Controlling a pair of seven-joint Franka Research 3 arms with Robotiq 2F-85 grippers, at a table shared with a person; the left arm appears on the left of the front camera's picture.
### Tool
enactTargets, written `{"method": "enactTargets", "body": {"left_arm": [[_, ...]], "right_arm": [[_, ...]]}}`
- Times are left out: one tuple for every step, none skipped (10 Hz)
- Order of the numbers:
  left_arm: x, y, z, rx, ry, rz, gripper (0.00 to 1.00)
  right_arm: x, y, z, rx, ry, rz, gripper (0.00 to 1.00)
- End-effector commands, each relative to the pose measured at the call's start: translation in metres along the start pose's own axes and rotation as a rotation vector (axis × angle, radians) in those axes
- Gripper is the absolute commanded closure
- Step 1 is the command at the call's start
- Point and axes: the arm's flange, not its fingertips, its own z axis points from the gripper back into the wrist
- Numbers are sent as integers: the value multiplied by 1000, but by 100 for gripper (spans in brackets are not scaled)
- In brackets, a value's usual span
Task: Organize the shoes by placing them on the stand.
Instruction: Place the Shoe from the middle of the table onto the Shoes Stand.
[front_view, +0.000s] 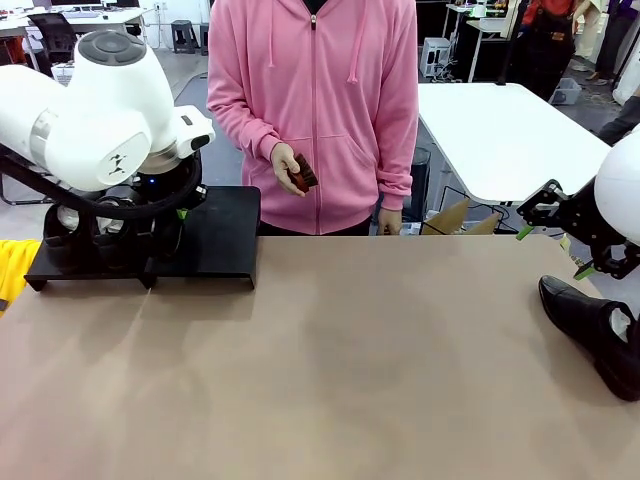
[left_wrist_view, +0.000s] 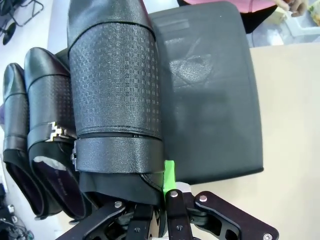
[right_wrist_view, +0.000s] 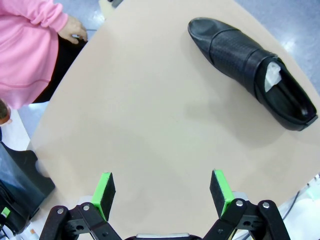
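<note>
Your left gripper (left_wrist_view: 161, 182) is clenched on the heel rim of a shoe (left_wrist_view: 115, 90), toe pointing away from it, over the stand (left_wrist_view: 210, 100). It's a thin pinch, so the shoe could twist and knock the two shoes (left_wrist_view: 47, 125) already on the stand just beside it. The stand's other side is bare. Meanwhile your right gripper (right_wrist_view: 162, 192) is released, with another shoe (right_wrist_view: 250, 65) ahead of it on the table (right_wrist_view: 150, 125).

The white left arm (front_view: 100, 110) blocks most of the shoes (front_view: 60, 235) on the stand (front_view: 225, 235) in the front view, and the picture's right edge cuts off the rear of the lone shoe (front_view: 592, 328) on the surface (front_view: 350, 370). From the left wrist, the textured shoe (left_wrist_view: 115, 90) loses its toe to the top edge, and its heel covers one finger of the left gripper (left_wrist_view: 152, 187) pinching it. The small reddish-brown object (front_view: 304, 177) in the person's hand (front_view: 287, 163) is too small to identify.
</note>
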Motion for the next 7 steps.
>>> {"method": "enactTargets", "body": {"left_arm": [[19,2,-4,31,6,-17,100],[21,1,-8,30,13,-14,100],[22,2,-12,28,27,-14,100],[24,5,-19,32,40,-14,100],[25,6,-25,32,54,-8,100],[25,6,-30,34,63,-6,100],[24,7,-34,31,79,1,100]], "right_arm": [[0,0,0,14,-6,3,0],[0,0,0,14,-6,3,0],[0,0,0,14,-6,3,0],[0,0,0,14,-6,3,0],[0,0,0,14,-6,3,0],[0,0,0,14,-6,3,0],[0,0,0,14,-6,3,0]]}}
